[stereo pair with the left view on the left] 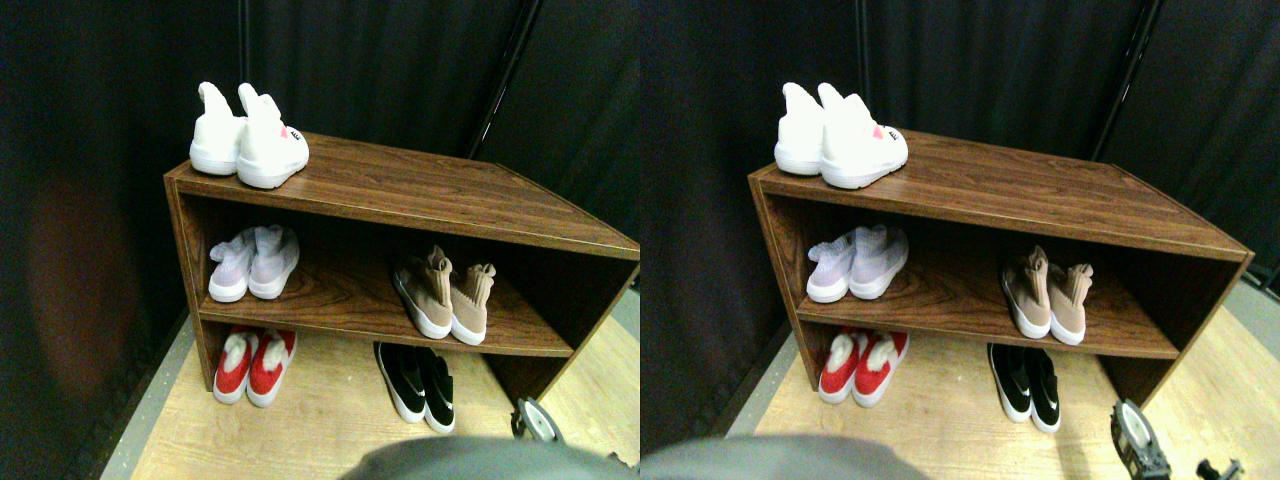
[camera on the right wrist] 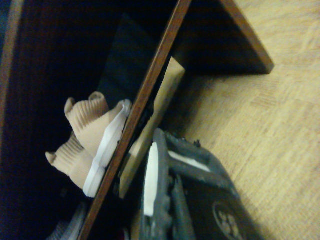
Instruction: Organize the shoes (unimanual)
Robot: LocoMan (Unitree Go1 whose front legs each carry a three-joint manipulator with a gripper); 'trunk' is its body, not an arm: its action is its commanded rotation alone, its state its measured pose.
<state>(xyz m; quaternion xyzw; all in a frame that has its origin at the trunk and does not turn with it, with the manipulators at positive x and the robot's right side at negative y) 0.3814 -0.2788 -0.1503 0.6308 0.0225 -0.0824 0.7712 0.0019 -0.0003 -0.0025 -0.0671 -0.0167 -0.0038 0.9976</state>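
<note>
While I'm hanging low by the rack's [stereo pair with the left view on the left: 400, 195] right end, my fingers [stereo pair with the left view on the left: 537, 420] hold nothing, though I can't tell if they're spread. Tan shoes [stereo pair with the left view on the left: 445, 292] sit paired on the middle shelf [stereo pair with the left view on the left: 340, 290], black slip-ons [stereo pair with the left view on the left: 418, 382] just below on the floor [stereo pair with the left view on the left: 330, 420]. Looks nearly tidy, so next I'd probably line up on whichever pair needs nudging.

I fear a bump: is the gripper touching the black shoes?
Apart. The stereo view shows bare floor between the gripper and the black shoes.
</note>
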